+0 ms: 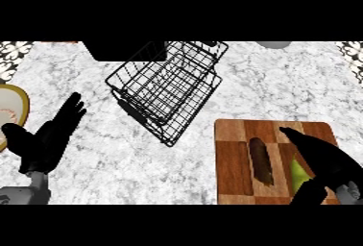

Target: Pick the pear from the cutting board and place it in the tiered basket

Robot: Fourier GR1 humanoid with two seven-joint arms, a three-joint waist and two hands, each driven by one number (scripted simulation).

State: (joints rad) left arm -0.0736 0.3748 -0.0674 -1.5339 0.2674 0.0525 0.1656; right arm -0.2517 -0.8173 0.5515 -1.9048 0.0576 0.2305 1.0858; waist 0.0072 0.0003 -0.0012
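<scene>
Right hand reaches over the green pear on the cutting board, open to grasp it; next judged: lift toward the far-left tiered basket. Left hand rests open.

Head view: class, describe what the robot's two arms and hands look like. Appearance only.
Both hands are plain black, with slim tapering fingers and a thumb: the left hand and the right hand. Each joins a grey forearm at the lower edge. No cables, markings or sleeves show.

Black left hand (fingers and thumb), grey forearm
</scene>
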